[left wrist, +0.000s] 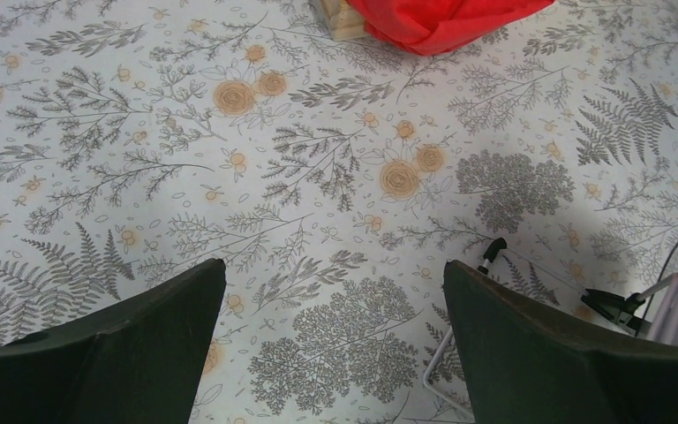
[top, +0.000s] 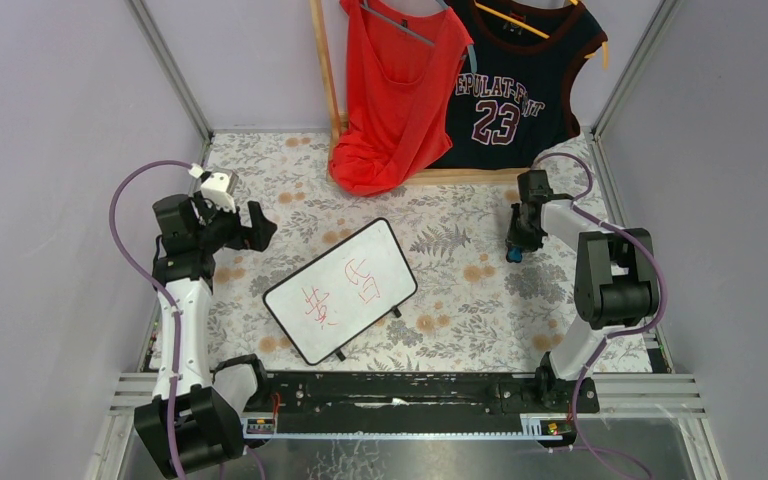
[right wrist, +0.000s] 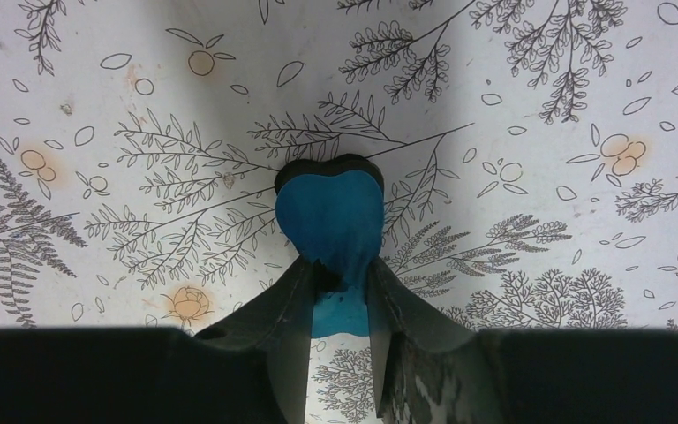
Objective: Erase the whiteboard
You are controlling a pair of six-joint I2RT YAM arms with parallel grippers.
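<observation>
The whiteboard (top: 341, 290) lies tilted in the middle of the floral table, with red handwritten characters on it. One corner and a black foot of it show in the left wrist view (left wrist: 494, 252). My right gripper (top: 515, 248) is at the right, well away from the board, shut on a blue eraser (right wrist: 328, 221) with a black underside, held close above the cloth. The eraser shows as a blue spot in the top view (top: 513, 255). My left gripper (top: 258, 226) is open and empty, hovering left of the board's upper corner.
A red top (top: 395, 90) and a dark jersey numbered 23 (top: 515, 85) hang on a wooden rack (top: 325, 70) at the back, the red hem reaching the table (left wrist: 441, 22). Purple walls close in the sides. A black rail (top: 410, 390) runs along the near edge.
</observation>
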